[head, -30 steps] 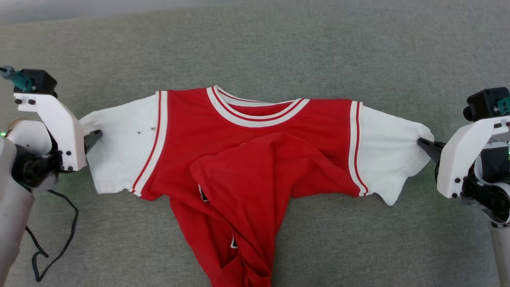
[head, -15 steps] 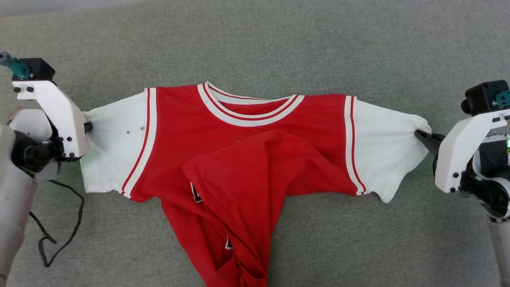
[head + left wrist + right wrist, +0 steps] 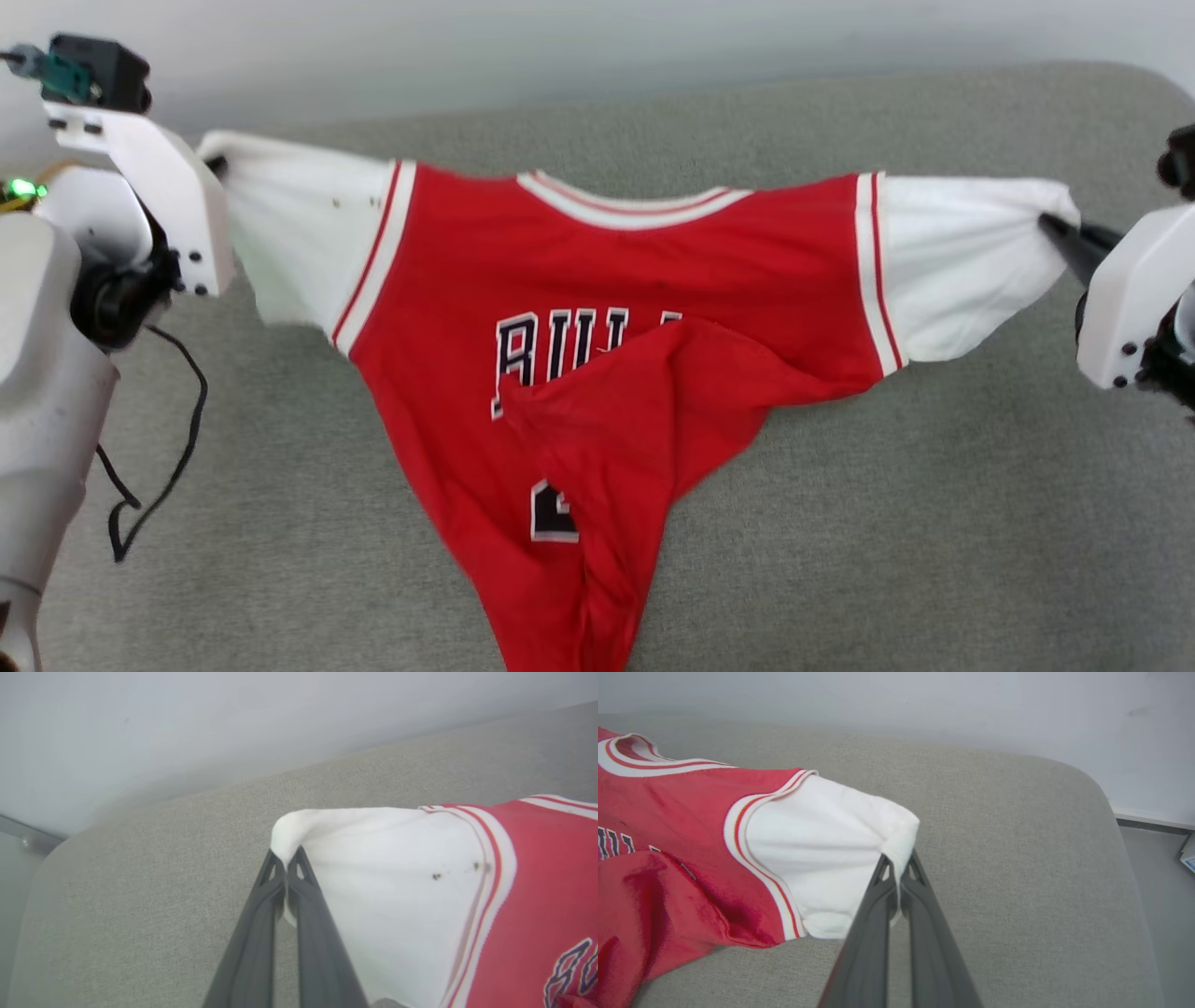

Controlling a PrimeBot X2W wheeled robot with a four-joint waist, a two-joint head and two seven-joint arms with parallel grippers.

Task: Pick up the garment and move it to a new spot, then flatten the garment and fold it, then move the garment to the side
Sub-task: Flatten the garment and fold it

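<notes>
Left claw (image 3: 285, 861) and right claw (image 3: 899, 865) clamp sleeves on the garment (image 3: 607, 299); head view shows drooping body.

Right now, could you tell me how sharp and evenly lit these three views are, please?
Head view: soft even light, no glare; the jersey is slightly smeared at its collar, lettering legible. Left wrist view: left hand soft toward the lens, white sleeve sharper. Right wrist view: red cloth grainy at lower left, right hand blurred low down.
</notes>
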